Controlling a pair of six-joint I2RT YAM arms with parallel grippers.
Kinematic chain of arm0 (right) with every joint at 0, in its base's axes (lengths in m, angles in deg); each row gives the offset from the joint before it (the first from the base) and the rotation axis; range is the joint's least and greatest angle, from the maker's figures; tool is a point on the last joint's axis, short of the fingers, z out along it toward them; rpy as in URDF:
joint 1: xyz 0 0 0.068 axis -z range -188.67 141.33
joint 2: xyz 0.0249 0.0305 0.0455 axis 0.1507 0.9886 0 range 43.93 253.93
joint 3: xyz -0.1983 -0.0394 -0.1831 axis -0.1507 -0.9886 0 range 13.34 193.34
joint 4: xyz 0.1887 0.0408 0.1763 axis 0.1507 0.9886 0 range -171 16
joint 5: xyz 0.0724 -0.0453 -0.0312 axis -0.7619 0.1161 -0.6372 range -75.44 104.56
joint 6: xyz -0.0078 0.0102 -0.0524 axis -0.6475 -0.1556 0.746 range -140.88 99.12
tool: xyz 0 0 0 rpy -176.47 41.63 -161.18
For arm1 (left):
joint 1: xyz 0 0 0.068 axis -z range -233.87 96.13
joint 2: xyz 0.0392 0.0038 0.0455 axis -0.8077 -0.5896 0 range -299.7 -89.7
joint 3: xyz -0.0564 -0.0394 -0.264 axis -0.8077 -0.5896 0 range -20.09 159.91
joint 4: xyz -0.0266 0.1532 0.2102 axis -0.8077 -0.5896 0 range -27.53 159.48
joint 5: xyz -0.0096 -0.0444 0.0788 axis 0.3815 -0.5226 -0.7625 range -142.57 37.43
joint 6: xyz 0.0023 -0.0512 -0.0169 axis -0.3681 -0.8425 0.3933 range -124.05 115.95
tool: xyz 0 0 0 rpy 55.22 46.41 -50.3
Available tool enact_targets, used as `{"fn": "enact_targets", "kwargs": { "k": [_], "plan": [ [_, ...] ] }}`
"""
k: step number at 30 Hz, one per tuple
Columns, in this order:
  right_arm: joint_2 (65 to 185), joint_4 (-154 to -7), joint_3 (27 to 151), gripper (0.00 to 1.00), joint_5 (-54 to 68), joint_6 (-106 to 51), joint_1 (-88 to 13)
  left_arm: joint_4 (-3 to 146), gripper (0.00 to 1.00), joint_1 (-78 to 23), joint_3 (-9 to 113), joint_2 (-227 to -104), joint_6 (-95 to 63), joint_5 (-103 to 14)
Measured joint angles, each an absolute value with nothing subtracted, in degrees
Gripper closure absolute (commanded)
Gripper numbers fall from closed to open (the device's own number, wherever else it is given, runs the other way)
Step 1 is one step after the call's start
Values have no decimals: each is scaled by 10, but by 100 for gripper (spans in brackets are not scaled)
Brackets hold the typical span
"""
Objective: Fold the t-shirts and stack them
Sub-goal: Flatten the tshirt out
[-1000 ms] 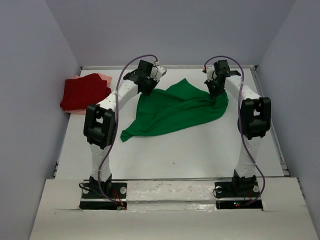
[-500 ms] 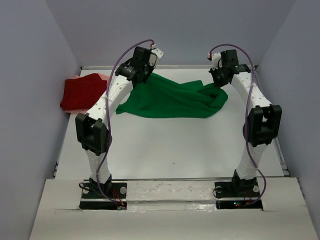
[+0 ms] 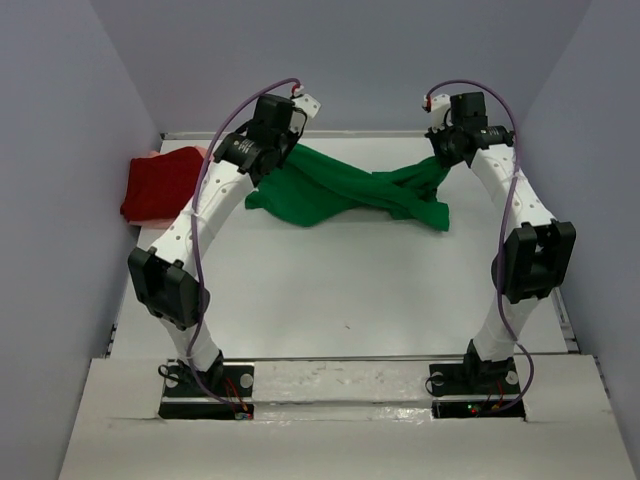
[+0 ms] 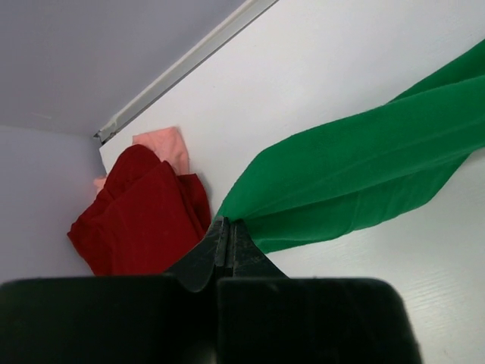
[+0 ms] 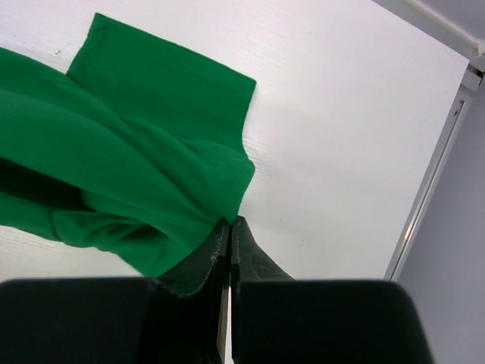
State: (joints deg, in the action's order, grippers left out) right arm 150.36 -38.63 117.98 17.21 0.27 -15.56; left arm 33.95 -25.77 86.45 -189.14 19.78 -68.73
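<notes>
Top external view: green t-shirt (image 3: 345,192) hangs btw. the two pincers as a twisted band over the far part of the tabletop (image 3: 340,290); its lower folds seem to rest on the surface. I judge it is held at two opposite edges so the cloth can be stretched and laid flat for folding; it is not yet folded. The left pincer (image 4: 226,231) is fully closed, pinching one edge of the green cloth. The right pincer (image 5: 229,227) is closed narrow on the other edge, prob. a hem near the sleeve. The dark red t-shirt (image 3: 165,185) lies loosely folded at the far-left corner, on top of the pale pink t-shirt (image 4: 161,144), of which only a small part shows. So the stack is begun there.
</notes>
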Motion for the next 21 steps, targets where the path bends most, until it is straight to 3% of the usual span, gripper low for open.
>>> {"fn": "enact_targets", "kwargs": {
  "k": [11, 21],
  "plan": [
    [1503, -386, 1198, 100, 180, 3, -156, 345, 100, -258, 751, -1784, 216, -696],
    [1503, -385, 1209, 100, 180, 1, -156, 342, 100, -258, 709, -1776, 221, -677]
  ]
}}
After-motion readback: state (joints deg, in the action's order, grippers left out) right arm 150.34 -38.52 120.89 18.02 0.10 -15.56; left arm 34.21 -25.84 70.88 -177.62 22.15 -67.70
